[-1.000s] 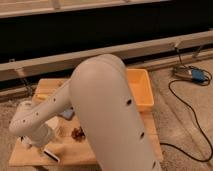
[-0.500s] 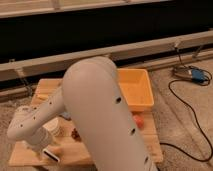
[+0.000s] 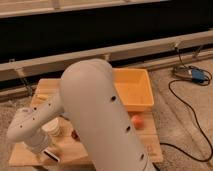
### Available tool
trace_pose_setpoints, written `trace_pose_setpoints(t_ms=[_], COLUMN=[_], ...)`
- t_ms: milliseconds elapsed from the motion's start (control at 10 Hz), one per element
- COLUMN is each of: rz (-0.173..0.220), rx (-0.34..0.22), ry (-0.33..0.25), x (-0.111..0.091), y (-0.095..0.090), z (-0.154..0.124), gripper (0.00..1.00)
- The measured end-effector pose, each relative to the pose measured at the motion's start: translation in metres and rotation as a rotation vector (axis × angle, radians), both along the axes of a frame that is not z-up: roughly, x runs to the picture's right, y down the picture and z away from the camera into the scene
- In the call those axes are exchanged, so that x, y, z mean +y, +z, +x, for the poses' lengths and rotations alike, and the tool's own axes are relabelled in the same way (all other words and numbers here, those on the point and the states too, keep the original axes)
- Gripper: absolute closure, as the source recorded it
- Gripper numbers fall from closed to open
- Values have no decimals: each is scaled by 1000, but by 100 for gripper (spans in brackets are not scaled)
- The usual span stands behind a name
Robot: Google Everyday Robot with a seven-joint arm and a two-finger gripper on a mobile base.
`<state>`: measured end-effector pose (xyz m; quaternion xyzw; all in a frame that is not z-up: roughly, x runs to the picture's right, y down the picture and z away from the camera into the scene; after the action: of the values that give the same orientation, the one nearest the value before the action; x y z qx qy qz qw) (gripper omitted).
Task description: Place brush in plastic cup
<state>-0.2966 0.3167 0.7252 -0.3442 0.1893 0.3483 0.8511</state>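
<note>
My white arm fills the middle of the camera view and hides much of the wooden table [image 3: 150, 142]. Its gripper [image 3: 49, 154] hangs low over the table's front left corner, just in front of a cream-white cup [image 3: 53, 128]. The brush is hidden or out of view, and so is the plastic cup. A small dark thing [image 3: 75, 134] peeks out beside the arm, and I cannot tell what it is.
A yellow bin [image 3: 133, 89] sits at the table's back right. An orange ball [image 3: 136, 121] lies in front of the bin. A black cable [image 3: 187, 107] runs over the carpet to the right, to a blue device [image 3: 199, 76]. A dark wall with a rail stands behind.
The arm's big link has shifted slightly left, uncovering the orange ball. The gripper stays low at the front left of the table.
</note>
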Motion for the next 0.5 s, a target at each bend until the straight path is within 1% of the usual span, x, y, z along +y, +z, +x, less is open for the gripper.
trace_pose_setpoints(t_ms=[300,400,500], rz=[-18,-20,-21], rx=[-1,2,3], ry=[-25,-32,-38], x=[5,5,6], y=[7,9,11], z=[1,2,2], gripper=[35,37,44])
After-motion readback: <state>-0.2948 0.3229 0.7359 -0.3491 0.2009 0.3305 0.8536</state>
